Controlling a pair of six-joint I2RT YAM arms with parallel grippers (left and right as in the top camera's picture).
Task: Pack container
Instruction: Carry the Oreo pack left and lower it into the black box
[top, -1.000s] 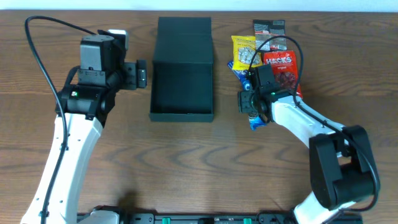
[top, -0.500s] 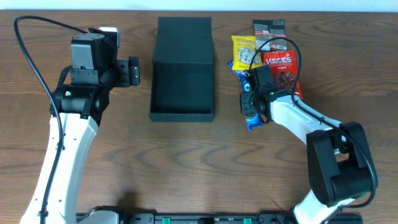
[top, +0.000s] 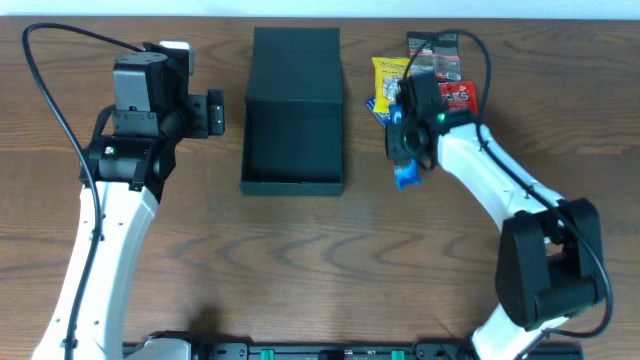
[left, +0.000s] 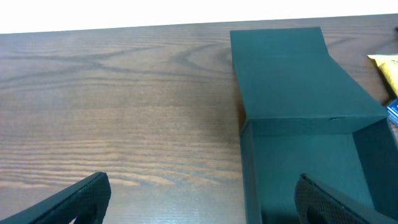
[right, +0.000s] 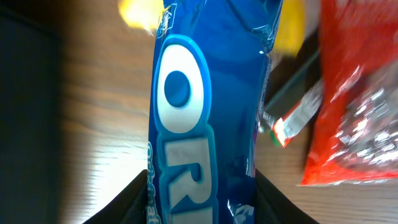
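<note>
The brown wood-grain table (top: 300, 260) carries everything. The white-and-black left arm (top: 110, 230) stands left of the container. The matching right arm (top: 490, 190) reaches in from the container's right.

The dark teal-black, matte cardboard container (top: 292, 140) sits mid-table toward the far edge. Its square tray is open upward, and its hinged flap lid (top: 296, 55) is laid back flat on the far side.

Right of the container lies a cluster of snack packets. A glossy red packet (top: 458, 97) is farthest from the container. A yellow crinkled packet (top: 388, 72) lies nearer to it. A small dark wrapper with red and white print (top: 432, 45) lies beyond the red one. A long glossy blue packet with white lettering (top: 405, 178) is held up just beside the container's right wall.

The left jaws are released and spread wide. They are near the container's left wall but apart from it, and they point toward it. The right jaws are clenched on the blue packet, one finger on each long side in the wrist view. The packet is off the table.
</note>
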